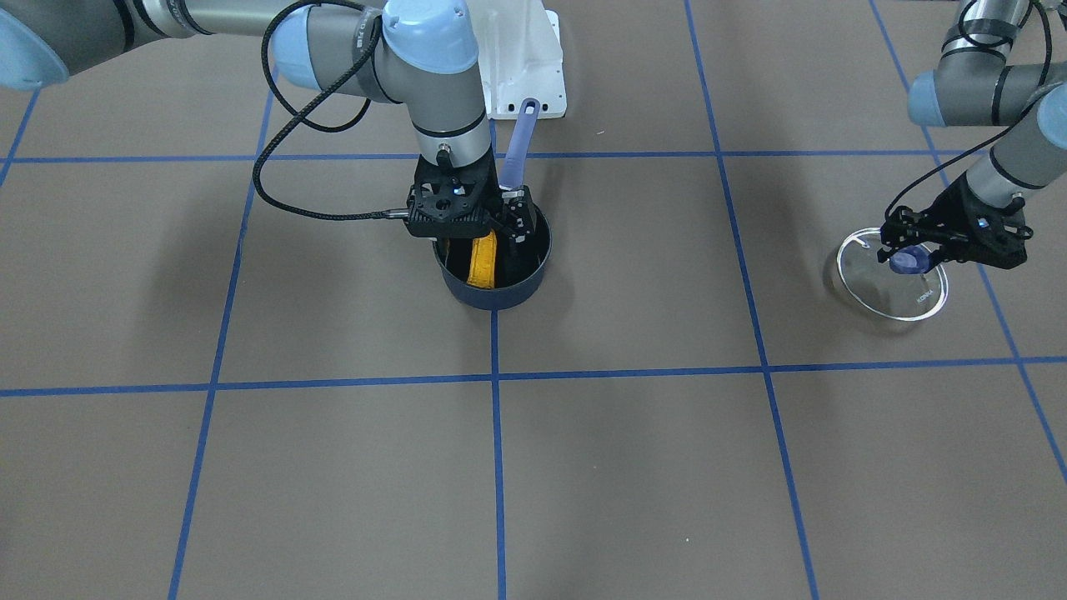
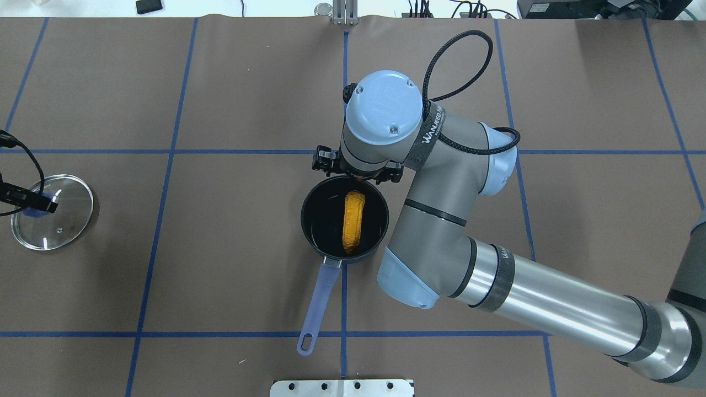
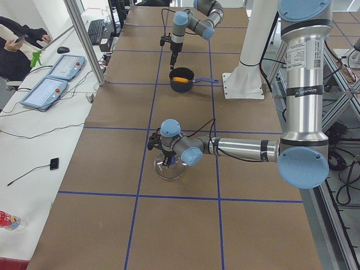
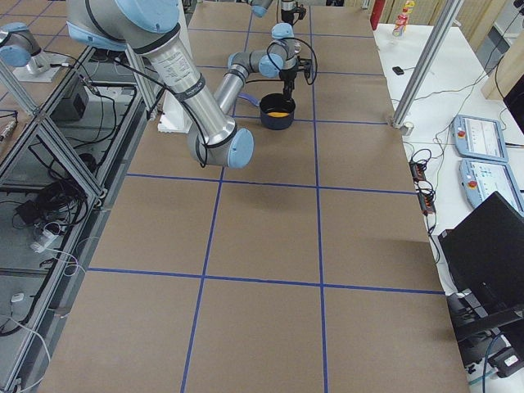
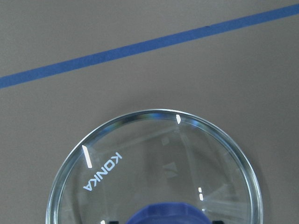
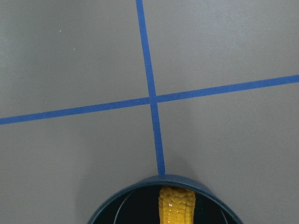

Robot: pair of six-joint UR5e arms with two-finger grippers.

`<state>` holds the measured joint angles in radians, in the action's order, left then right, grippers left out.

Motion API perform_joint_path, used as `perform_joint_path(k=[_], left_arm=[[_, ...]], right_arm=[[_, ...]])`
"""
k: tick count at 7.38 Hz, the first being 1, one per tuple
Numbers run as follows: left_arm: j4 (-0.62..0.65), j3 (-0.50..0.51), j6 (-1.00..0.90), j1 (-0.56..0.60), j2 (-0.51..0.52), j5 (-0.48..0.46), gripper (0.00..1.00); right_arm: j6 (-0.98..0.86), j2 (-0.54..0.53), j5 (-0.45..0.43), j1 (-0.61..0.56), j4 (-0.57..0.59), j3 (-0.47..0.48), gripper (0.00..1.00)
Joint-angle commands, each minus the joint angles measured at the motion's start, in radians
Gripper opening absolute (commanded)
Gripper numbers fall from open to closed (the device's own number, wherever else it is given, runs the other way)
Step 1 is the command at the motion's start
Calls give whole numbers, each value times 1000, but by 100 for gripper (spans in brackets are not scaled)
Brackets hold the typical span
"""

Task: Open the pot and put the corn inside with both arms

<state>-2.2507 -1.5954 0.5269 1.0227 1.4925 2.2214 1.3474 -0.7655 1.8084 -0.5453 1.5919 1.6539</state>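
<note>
The navy pot point(image 1: 493, 293) stands uncovered at mid-table, its periwinkle handle point(image 2: 322, 289) pointing toward the robot base. The yellow corn point(image 2: 353, 221) lies inside it, leaning on the wall, and also shows in the right wrist view point(image 6: 176, 205). My right gripper point(image 1: 483, 240) hangs over the pot's far rim with its jaws apart on either side of the corn's end. My left gripper point(image 1: 913, 255) is far off on the left side of the table. It is opening around the blue knob of the glass lid point(image 1: 875, 287), which sits low at the table surface point(image 5: 154, 154).
The white base mount point(image 1: 525, 75) stands just behind the pot handle. Blue tape lines point(image 2: 171, 220) grid the brown table. My right arm's elbow point(image 2: 441, 220) lies over the table beside the pot. Pendants and a seated person point(image 3: 22, 39) are beyond the table's far edge.
</note>
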Motion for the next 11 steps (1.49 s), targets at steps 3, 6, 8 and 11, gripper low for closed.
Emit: perform_joint_path(k=[3,6,8,11], left_arm=[[11,-20,-7,2,20,32,97],[165,-21,-185,190,61,196,97],[404,-18,-455,330,130,212,97],[750,18,-808,511,279,207,98]], right_arm=[[-65,-30,125,-100,0,16,100],[-401,-188,352,-382,0,81,100],[-682,-311,454,-568,2,77,100],[-1075,-446,497,-752,2,-18,100]])
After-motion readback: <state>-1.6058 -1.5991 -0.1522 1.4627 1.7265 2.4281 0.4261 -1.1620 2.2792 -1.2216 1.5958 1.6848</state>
